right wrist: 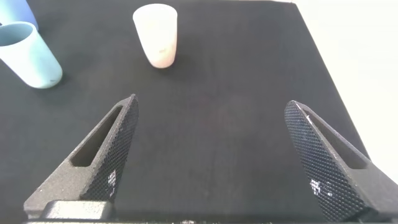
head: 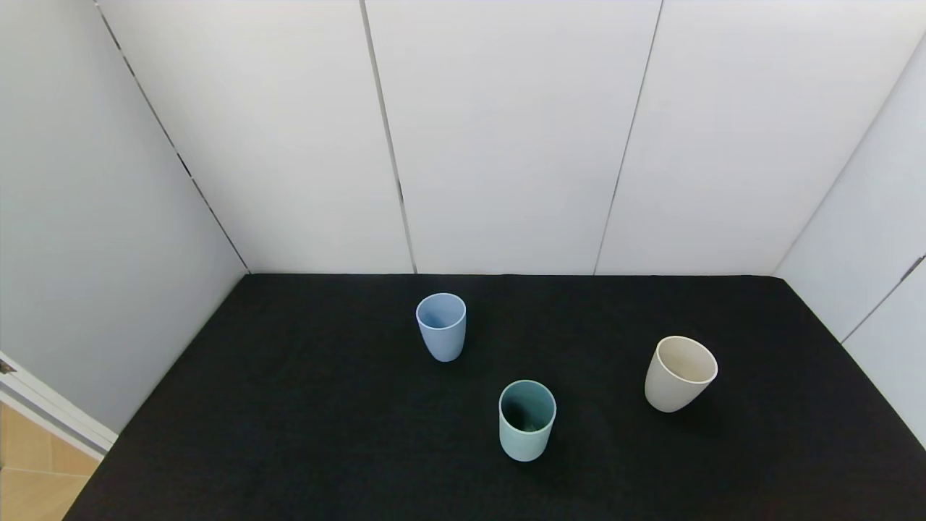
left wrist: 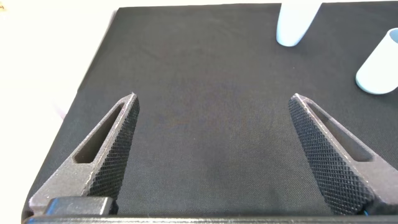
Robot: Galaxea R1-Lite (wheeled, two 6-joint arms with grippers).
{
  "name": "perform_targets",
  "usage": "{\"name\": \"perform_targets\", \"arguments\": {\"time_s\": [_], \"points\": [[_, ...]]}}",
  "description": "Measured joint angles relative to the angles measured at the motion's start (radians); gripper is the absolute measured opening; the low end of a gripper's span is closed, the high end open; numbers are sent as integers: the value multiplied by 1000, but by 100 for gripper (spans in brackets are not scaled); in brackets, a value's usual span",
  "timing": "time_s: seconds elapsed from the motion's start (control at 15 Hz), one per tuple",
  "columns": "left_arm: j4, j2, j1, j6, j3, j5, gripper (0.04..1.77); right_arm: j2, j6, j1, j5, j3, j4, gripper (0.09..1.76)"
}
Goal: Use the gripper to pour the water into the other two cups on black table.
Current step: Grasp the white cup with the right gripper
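Note:
Three cups stand upright on the black table [head: 289, 405]: a pale blue cup [head: 441, 325] at the middle back, a mint green cup [head: 527, 420] with a teal inside nearer the front, and a cream-beige cup [head: 678, 373] to the right. Neither gripper shows in the head view. My left gripper [left wrist: 214, 98] is open and empty over bare table, with the blue cup [left wrist: 295, 25] and the mint cup [left wrist: 379, 68] farther ahead. My right gripper [right wrist: 211, 101] is open and empty, with the cream cup [right wrist: 157, 34] ahead, and the mint cup [right wrist: 31, 56] and blue cup [right wrist: 15, 12] off to one side.
White panel walls [head: 506, 145] close in the table at the back and on both sides. A strip of wooden floor [head: 36, 470] shows past the table's left front corner.

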Motion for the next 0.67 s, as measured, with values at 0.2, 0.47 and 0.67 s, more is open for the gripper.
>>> {"name": "perform_targets", "arguments": {"time_s": [0.2, 0.47, 0.67], "points": [[0, 0, 0, 0, 0, 0, 172, 37, 1, 0, 19, -118, 65, 171], [0, 0, 0, 0, 0, 0, 172, 230, 1, 2, 35, -261, 70, 171], [0, 0, 0, 0, 0, 0, 172, 473, 0, 10, 50, -353, 46, 171]]}}
